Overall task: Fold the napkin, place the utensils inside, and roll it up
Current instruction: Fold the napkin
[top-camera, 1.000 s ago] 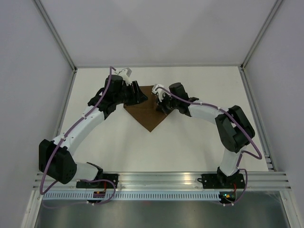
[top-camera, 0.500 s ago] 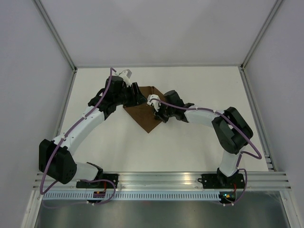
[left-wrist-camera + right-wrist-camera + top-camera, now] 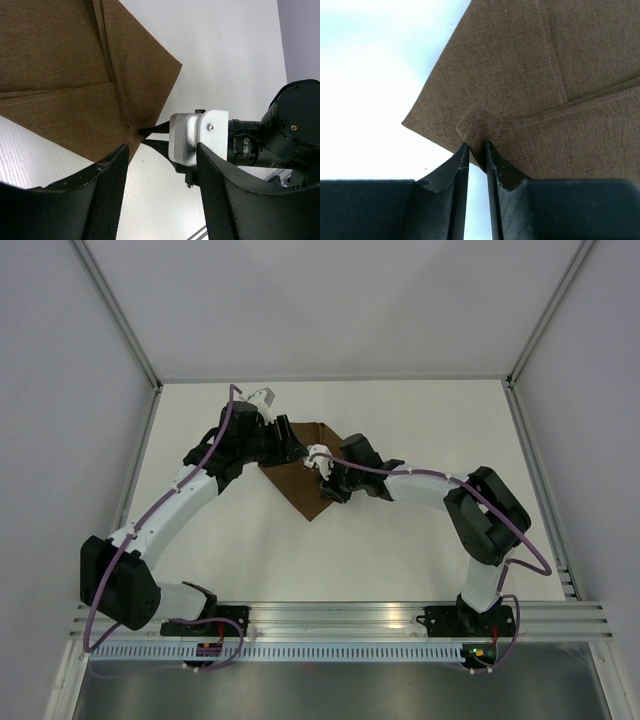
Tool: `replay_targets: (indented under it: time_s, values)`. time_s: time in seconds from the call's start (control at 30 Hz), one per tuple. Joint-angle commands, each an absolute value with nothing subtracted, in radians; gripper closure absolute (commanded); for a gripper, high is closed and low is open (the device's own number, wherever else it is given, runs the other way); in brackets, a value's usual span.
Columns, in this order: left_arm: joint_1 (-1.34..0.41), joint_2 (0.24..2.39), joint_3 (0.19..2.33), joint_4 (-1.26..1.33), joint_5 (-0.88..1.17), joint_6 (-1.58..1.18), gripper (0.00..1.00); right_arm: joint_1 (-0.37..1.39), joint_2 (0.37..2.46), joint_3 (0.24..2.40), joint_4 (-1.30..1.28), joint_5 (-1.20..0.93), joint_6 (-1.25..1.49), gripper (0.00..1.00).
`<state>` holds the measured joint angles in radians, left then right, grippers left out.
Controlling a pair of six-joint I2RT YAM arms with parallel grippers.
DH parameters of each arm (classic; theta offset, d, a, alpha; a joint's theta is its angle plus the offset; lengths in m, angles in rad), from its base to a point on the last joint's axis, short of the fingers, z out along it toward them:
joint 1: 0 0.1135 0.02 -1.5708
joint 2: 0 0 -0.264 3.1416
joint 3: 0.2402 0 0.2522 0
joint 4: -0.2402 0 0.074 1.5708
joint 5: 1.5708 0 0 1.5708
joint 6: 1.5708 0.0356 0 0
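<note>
Over the last second the right gripper (image 3: 476, 147) has moved toward the near side of the table, bringing its catch across the cloth. Its fingers stand narrow, opening to let go of a small doubled-over corner of the napkin (image 3: 520, 75), after drawing one layer over the rest to make the fold. The left gripper (image 3: 159, 150) is spread wide and holds nothing; it sits at the napkin's left part, seemingly placed to receive or steady the edge. The brown sheet lies on the white table (image 3: 400, 540) between the two wrists, partly layered, its near point free. No utensils show in any view.
</note>
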<state>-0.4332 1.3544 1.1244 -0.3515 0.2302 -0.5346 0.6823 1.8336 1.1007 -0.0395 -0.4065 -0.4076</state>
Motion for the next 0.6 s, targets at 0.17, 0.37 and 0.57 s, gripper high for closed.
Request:
replay_targets:
  time_s: [0.17, 0.37, 0.57]
  values:
    - [-0.417, 1.284, 1.181, -0.370, 0.207, -0.554, 0.36, 0.713, 1.858, 1.147, -0.064, -0.526, -0.410, 0.64]
    - [-0.403, 1.279, 1.201, -0.377, 0.180, -0.574, 0.36, 0.723, 1.859, 1.163, -0.081, -0.572, -0.373, 0.63]
    - [-0.353, 1.258, 1.148, -0.341, 0.146, -0.617, 0.36, 0.698, 1.810, 1.172, -0.081, -0.578, -0.336, 0.63]
